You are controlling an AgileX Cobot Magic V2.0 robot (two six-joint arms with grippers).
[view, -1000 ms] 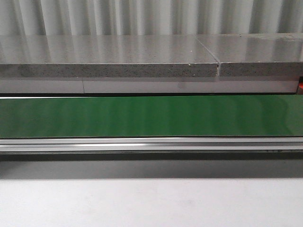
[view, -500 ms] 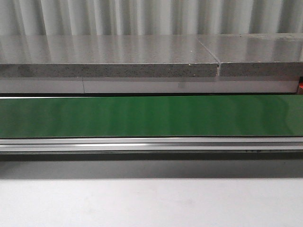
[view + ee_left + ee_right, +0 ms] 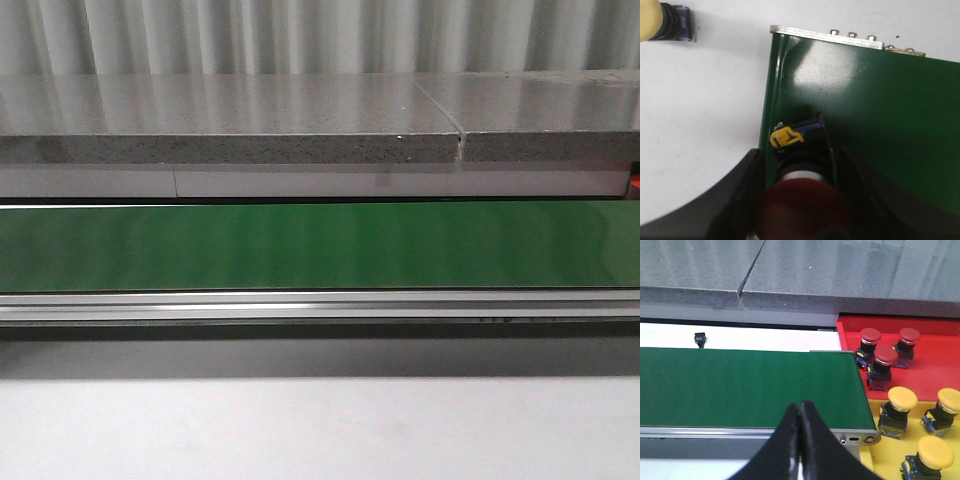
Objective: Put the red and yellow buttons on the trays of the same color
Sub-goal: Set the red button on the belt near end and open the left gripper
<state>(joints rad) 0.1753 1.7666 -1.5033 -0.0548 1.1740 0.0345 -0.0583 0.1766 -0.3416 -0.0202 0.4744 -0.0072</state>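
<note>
Left gripper [image 3: 800,210] clamped on red button [image 3: 802,212] over belt [image 3: 880,125] end; right gripper [image 3: 800,412] pinched together, empty. Risk: button slips if grip sits only on the round cap

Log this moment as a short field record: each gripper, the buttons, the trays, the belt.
left gripper: shut on red button, over green belt end
right gripper: shut, empty, over belt
red tray: three red buttons
yellow tray: three yellow buttons
loose yellow button: on the white table, partly in view
front view: belt bare, no arms visible
</note>
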